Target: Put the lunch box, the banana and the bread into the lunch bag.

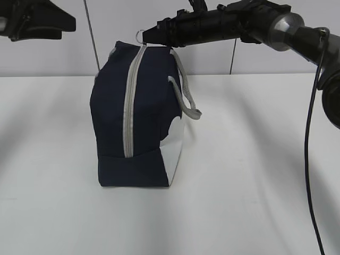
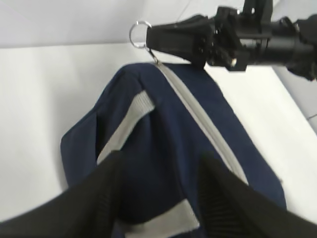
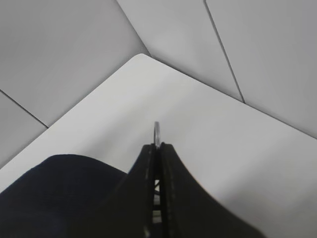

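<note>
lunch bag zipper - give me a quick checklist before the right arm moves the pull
1. Right gripper shut on the ring pull: ok, fingers closed with the ring sticking out past the tips.
2. Zipper closed: ok, the grey teeth run unbroken down the lunch bag.
3. Bag upright on the table: ok.
4. Left gripper steadying the bag: not ok, part open and still up to the left of the bag, not gripping.
5. Strap handle clear of the zipper line: ok, it hangs to the side.
6. Lunch box, banana and bread within reach: cannot tell, none is in view.
</note>
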Available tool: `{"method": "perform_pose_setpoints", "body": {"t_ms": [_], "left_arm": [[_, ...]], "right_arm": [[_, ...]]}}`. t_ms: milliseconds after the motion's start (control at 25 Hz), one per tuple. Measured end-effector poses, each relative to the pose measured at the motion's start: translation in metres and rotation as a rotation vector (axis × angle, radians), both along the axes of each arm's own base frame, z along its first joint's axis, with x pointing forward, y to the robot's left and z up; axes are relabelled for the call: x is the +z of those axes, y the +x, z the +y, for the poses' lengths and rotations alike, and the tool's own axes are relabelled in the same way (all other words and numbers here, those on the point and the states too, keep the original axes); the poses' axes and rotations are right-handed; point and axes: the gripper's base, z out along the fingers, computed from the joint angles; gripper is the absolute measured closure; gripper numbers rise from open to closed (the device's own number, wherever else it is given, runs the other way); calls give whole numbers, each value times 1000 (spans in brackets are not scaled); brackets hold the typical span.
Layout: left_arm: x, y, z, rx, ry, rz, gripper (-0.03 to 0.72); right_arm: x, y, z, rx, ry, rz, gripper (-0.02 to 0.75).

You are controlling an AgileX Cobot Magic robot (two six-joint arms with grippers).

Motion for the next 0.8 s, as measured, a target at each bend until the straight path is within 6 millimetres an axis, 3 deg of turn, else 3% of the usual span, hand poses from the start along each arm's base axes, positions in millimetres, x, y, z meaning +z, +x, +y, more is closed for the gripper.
{"method": "perform_pose_setpoints", "body": {"t_ms": [400,800], "left_arm": [[-24,63,-29,-17,-113,42,329],[-58,91,-46,3,-117,87,328]], "right_arm": [[0,0,0,4,3,7,754],[0,-1,0,4,4,9,754]]}}
